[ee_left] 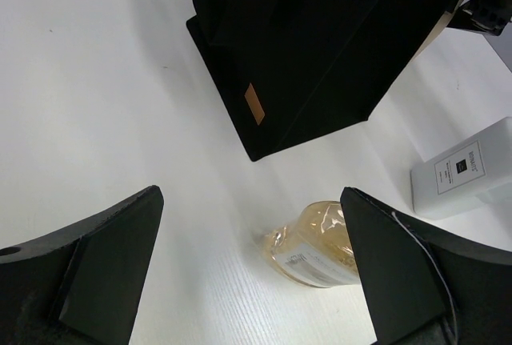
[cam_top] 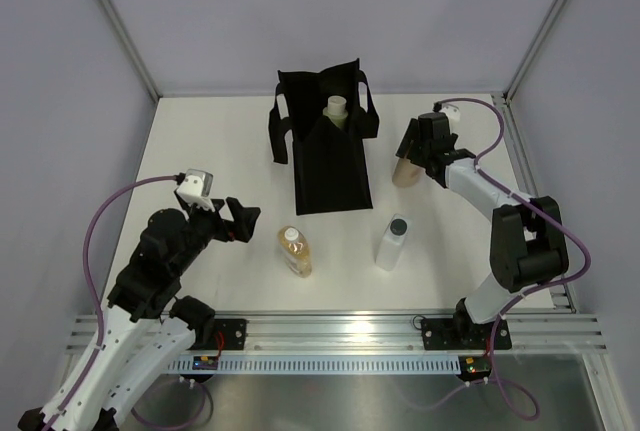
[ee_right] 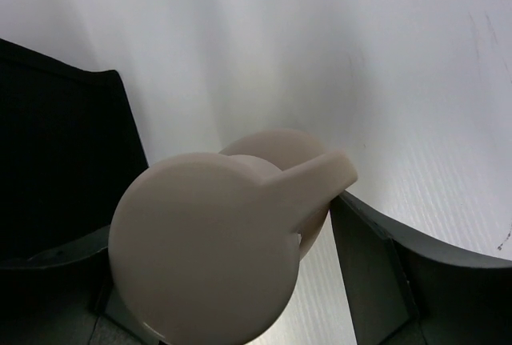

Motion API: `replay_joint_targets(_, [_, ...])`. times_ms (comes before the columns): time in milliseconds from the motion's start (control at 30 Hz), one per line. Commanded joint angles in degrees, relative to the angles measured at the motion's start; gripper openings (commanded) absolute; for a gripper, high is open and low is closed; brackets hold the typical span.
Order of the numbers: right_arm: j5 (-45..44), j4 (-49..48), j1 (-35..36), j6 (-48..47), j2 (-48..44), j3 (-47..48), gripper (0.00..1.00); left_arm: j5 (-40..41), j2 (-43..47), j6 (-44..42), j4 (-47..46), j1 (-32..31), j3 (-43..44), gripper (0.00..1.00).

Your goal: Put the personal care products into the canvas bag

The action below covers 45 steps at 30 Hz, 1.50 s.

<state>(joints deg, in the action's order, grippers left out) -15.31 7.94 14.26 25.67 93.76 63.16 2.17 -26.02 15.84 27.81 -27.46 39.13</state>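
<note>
Top external view: left end effector point(cam_top: 243, 219) released. Amber bottle point(cam_top: 294, 251) and white bottle point(cam_top: 392, 241) rest on desk point(cam_top: 200, 151). Right end effector point(cam_top: 415, 156) grasps beige pump bottle point(cam_top: 406, 173) beside canvas bag point(cam_top: 330, 171); pale olive bottle point(cam_top: 336, 109) sits in its far opening.

left arm point(cam_top: 160, 251): black joints, white links | right arm point(cam_top: 520, 241): same | cables point(cam_top: 86, 251): purple

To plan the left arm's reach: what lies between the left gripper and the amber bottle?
Nothing: in the top view, only bare white table separates the open left gripper from the upright amber bottle.
</note>
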Motion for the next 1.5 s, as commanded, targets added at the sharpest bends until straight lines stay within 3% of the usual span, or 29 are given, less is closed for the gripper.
replay_joint_targets(0, [0.9, -2.7, 0.2, -1.1, -2.3, -1.5, 0.69, -1.2, 0.2, -0.8, -1.9, 0.1, 0.7, 0.99])
replay_joint_targets(200, [3.7, -2.3, 0.0, -3.5, -3.8, -1.7, 0.57, -1.5, 0.5, -0.6, -1.8, 0.1, 0.4, 0.99])
replay_joint_targets(300, [5.7, -2.0, -0.5, -4.7, -4.8, -1.5, 0.35, -1.7, 1.1, -0.5, -1.8, 0.1, 0.2, 0.99])
replay_joint_targets(333, [6.7, -1.8, -1.0, -5.4, -5.2, -1.4, 0.23, -1.7, 1.4, -0.5, -1.8, 0.1, -0.1, 0.99])
replay_joint_targets(500, [17.2, -1.2, -3.0, -12.5, -9.1, -1.2, 0.0, -1.8, 2.2, -0.5, -2.1, 0.1, -0.3, 0.99])
replay_joint_targets(633, [22.0, 0.3, -3.5, -17.5, -11.0, -1.1, 0.0, -1.8, 2.0, -0.5, -2.2, 0.1, -0.4, 0.99])
replay_joint_targets(767, [32.8, 5.4, -4.1, -28.8, -9.6, -0.9, 0.0, -1.8, 2.2, -0.4, -2.1, 0.1, -0.5, 0.99])
replay_joint_targets(967, [31.1, 5.4, -4.2, -33.3, -8.3, -3.6, 0.0, -1.8, 2.6, -0.3, -2.2, 0.1, -0.6, 0.99])
replay_joint_targets(1067, [29.6, 3.8, -4.2, -34.6, -8.9, -6.0, 0.12, -1.8, 2.4, -0.4, -2.5, 0.1, -0.7, 0.99])
replay_joint_targets(1100, [29.5, 3.6, -4.2, -34.9, -9.0, -6.4, 0.2, -1.8, 2.5, -0.4, -2.5, 0.1, -0.7, 0.99])
replay_joint_targets(1133, [29.3, 3.9, -4.2, -35.5, -9.1, -6.6, 0.33, -1.8, 2.4, -0.4, -2.6, 0.1, -0.7, 0.99])
replay_joint_targets(1233, [30.1, 4.9, -4.2, -36.6, -9.4, -6.6, 0.58, -3.3, 2.3, -0.4, -2.7, 0.1, -0.9, 0.99])
replay_joint_targets(1467, [30.5, 4.4, -4.2, -37.6, -11.5, -8.4, 0.91, -3.2, 2.6, -0.3, -2.6, 0.1, -1.0, 0.99])
